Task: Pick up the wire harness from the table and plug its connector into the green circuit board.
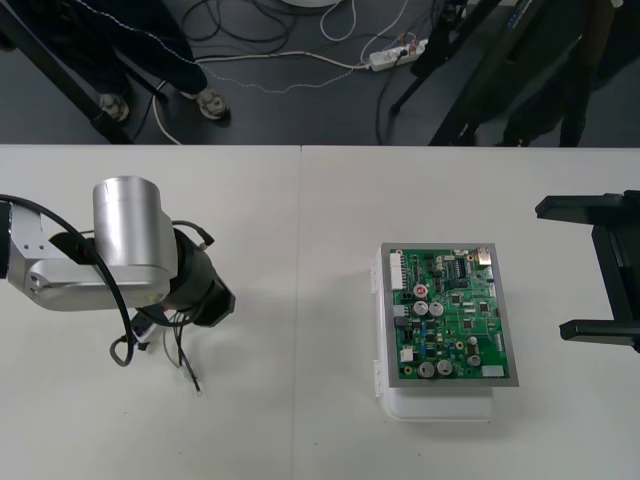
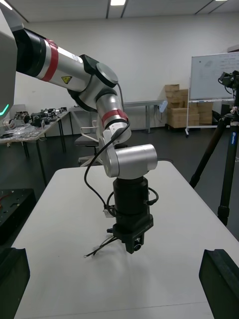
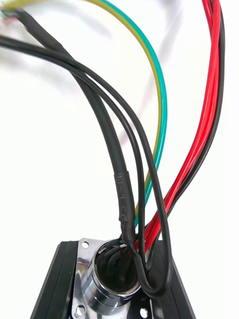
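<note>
Low over the table [image 1: 90, 430], left claw [image 2: 134, 244] gripping harness socket [image 3: 110, 279], wires [image 3: 149, 124] trailing.

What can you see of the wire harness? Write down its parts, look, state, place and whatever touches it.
The wire harness is a loose bundle of thin wires: black, red and one green-yellow. They run into a round, shiny metal socket with a flat flange that has screw holes. The left gripper has its black jaws shut on that socket, over the left side of the table, well apart from the green circuit board. The free wire ends trail down toward the table. The harness is not plugged in.
</note>
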### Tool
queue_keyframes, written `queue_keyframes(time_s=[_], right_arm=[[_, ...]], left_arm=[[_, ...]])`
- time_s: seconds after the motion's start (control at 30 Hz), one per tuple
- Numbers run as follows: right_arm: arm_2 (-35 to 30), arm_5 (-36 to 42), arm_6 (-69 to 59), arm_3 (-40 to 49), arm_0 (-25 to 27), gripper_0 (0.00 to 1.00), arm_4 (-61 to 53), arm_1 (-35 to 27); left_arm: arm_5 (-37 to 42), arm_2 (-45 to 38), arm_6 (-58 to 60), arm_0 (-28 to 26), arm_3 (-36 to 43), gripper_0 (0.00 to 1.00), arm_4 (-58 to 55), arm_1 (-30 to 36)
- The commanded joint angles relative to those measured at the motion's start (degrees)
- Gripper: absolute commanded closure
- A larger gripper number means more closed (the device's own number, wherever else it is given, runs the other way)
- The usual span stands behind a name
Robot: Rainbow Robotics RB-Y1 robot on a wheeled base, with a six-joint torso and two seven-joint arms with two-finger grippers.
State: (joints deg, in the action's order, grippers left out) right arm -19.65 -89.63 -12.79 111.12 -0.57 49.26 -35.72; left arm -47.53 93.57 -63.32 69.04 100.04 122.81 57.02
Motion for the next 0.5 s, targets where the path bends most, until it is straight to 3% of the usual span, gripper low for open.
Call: queue_keyframes(time_s=[0.03,0.27,0.5], right_arm=[[0.66,-0.37,-0.30,1.11,-0.31,0.00,-0.92,0.56],[0.66,-0.37,-0.30,1.11,-0.31,0.00,-0.92,0.56],[0.66,-0.37,-0.30,1.11,-0.31,0.00,-0.92,0.56]], left_arm=[[-7.57,-7.61,-6.29,-0.66,5.34,1.00,-3.81,4.68],[-13.20,-17.45,-4.98,-1.45,13.69,1.00,-9.08,9.52],[-20.23,-35.12,-4.10,-8.83,18.35,1.00,-17.52,12.33]])
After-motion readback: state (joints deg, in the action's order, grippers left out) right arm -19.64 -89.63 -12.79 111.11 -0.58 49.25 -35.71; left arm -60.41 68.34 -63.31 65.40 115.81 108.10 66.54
